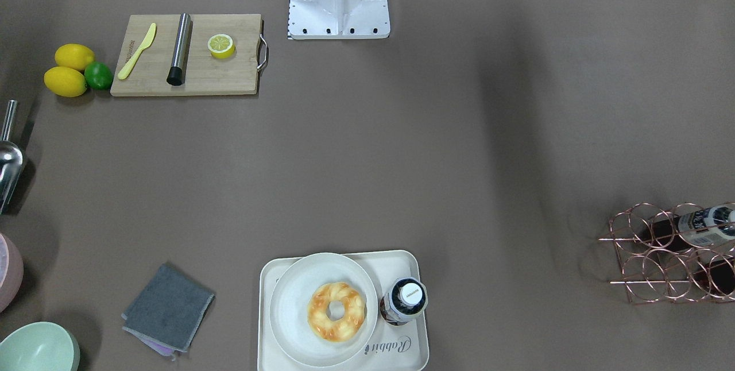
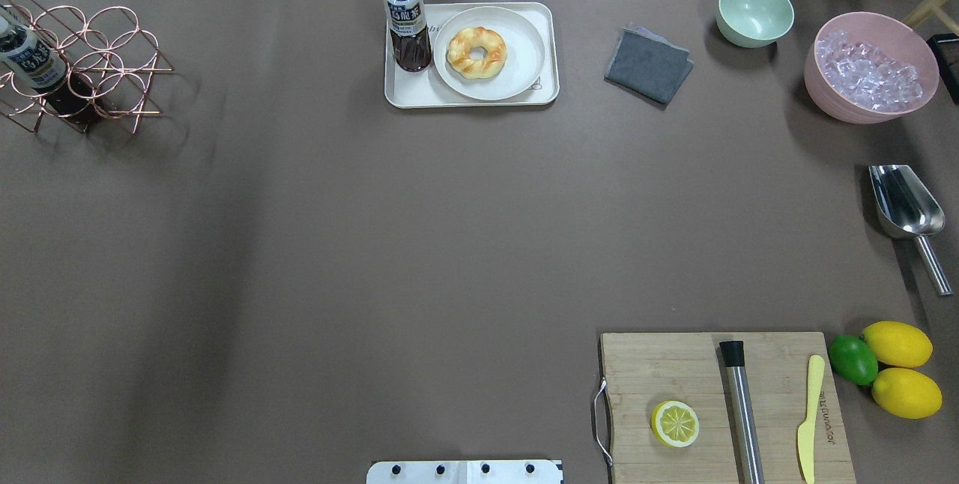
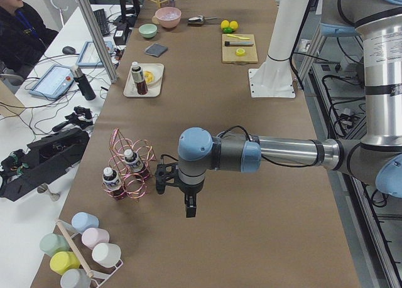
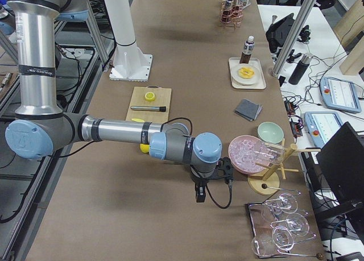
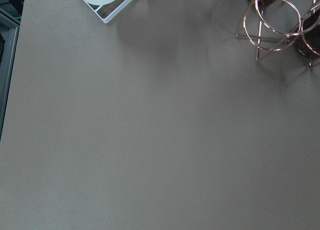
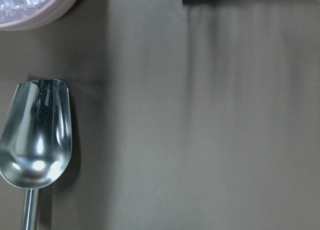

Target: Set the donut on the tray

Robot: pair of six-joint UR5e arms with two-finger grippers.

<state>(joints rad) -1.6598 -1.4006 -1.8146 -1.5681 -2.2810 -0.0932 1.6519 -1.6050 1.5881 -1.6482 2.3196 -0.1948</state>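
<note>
The golden-orange twisted donut [image 1: 336, 310] lies on a round off-white plate [image 1: 293, 308] that sits on the cream tray [image 1: 405, 359] with "Rabbit" script, at the table's far edge from the robot. It also shows in the overhead view [image 2: 476, 52] on the tray [image 2: 408, 88]. A dark drink bottle [image 2: 407, 19] stands on the tray beside the plate. My left gripper [image 3: 189, 209] hangs over bare table near the wire rack, far from the tray. My right gripper [image 4: 200, 194] hangs near the pink bowl. Both show only in the side views, so I cannot tell whether they are open or shut.
A copper wire rack [image 2: 82, 64] with bottles stands at the far left. A wooden cutting board [image 2: 723, 405] holds a halved lemon [image 2: 675, 423], a steel cylinder and a yellow knife. Lemons and a lime [image 2: 852, 359], a metal scoop [image 2: 905, 208], a pink ice bowl [image 2: 869, 76], a green bowl [image 2: 754, 12] and a grey cloth [image 2: 648, 64] lie on the right.
</note>
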